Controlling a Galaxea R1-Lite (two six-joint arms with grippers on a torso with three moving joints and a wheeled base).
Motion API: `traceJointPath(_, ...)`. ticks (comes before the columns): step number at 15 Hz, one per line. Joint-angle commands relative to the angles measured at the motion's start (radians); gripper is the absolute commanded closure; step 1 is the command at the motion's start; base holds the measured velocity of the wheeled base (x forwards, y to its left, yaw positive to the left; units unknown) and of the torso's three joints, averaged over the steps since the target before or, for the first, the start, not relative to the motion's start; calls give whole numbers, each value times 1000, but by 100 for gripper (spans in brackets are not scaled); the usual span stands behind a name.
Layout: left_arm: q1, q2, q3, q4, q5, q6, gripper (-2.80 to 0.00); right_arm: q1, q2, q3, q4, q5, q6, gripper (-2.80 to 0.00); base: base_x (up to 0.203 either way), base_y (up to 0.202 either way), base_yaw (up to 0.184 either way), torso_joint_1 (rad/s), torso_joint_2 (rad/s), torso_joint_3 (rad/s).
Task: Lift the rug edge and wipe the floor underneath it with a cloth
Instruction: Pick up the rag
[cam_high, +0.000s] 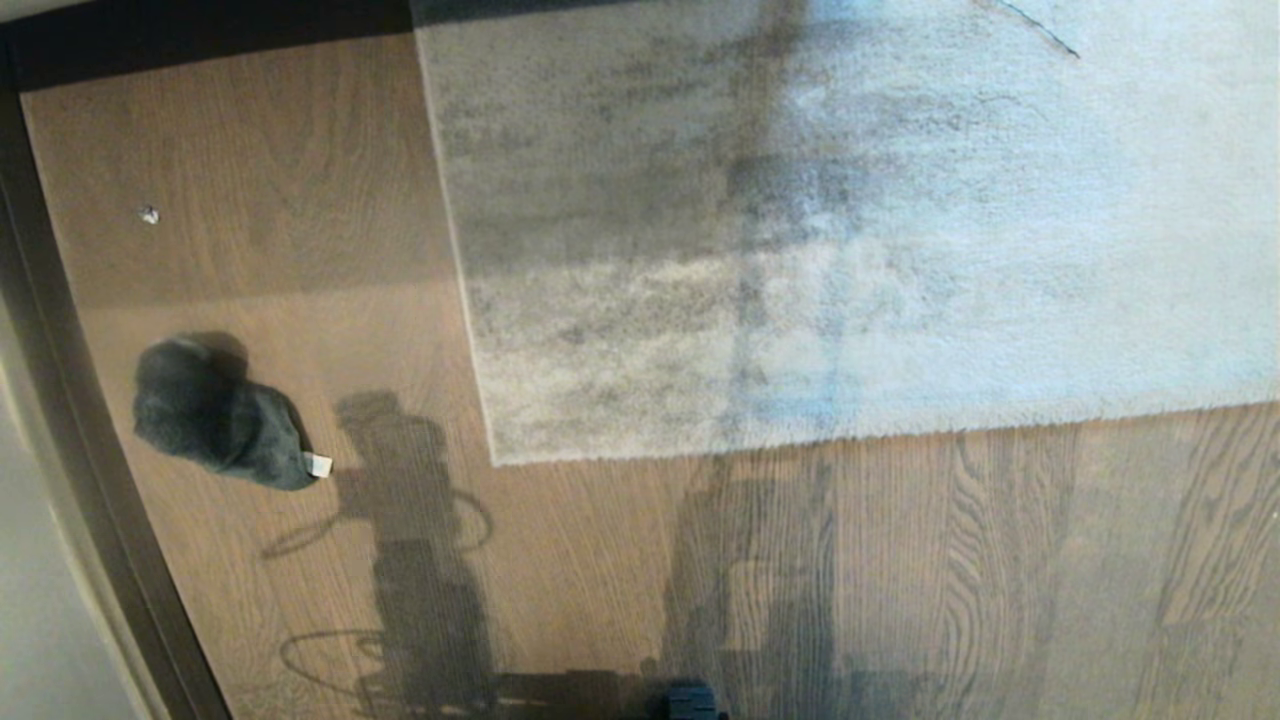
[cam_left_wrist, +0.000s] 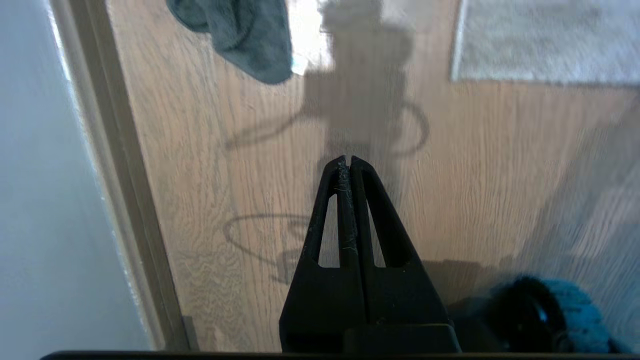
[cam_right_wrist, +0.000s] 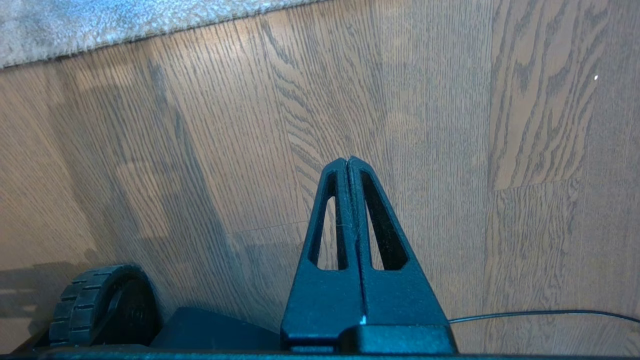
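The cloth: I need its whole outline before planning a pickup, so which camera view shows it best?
The head view: the cloth lies whole on the floor, left of the rug, white tag visible. The left wrist view shows only part of it, cut off by the frame edge. The right wrist view shows none.

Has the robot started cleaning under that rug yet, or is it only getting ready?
Nothing looks done yet. The rug lies flat on the floor, no edge lifted. The cloth sits in a heap to the robot's left, apart from the rug. Both the left gripper and right gripper are shut and empty. Fetching the cloth, lifting and wiping all remain.
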Motion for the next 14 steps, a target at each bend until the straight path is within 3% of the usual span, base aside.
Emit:
traceJointPath(1, -1, 286, -84, -46, 23, -11, 0, 0, -8, 0, 0, -1, 1, 0, 0, 0, 0, 0, 0, 0)
traceJointPath(6, 22, 706, -210, -367, 147, -27, 0, 0, 0, 1, 0, -1, 1, 0, 0, 0, 0, 0, 0, 0)
traceJointPath(10, 146, 810, -301, -425, 172, -3, 0, 0, 0, 0, 0, -1, 1, 0, 0, 0, 0, 0, 0, 0)
traceJointPath(14, 246, 906, -321, -514, 171, 30, 0, 0, 0, 0, 0, -1, 1, 0, 0, 0, 0, 0, 0, 0)
